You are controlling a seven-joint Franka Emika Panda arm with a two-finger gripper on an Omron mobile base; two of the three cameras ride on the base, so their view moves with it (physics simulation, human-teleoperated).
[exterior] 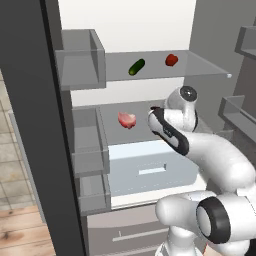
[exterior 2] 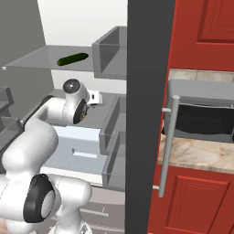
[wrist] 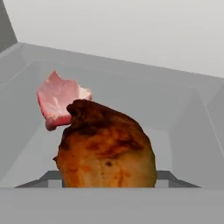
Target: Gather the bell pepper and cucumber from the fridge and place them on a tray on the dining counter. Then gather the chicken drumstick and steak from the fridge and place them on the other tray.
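Inside the open fridge [exterior: 150,22], the brown-orange chicken drumstick [wrist: 107,144] sits on the middle glass shelf, right in front of the hand camera. My gripper [wrist: 108,177] has a fingertip against each side of it, closed on it. The pink steak [wrist: 57,98] lies just behind it to the left, also seen as the steak [exterior: 126,120] on the same shelf left of my gripper [exterior: 154,111]. On the shelf above lie the green cucumber [exterior: 136,67] and the red bell pepper [exterior: 171,60]. The cucumber [exterior 2: 72,59] shows above my hand [exterior 2: 93,97].
Grey door bins [exterior: 82,62] hang on the open left door, others [exterior 2: 112,50] on the right door. A pale drawer [exterior: 150,170] sits below the middle shelf. The shelf's back and side walls close in around the hand. Red cabinets [exterior 2: 201,27] stand right of the fridge.
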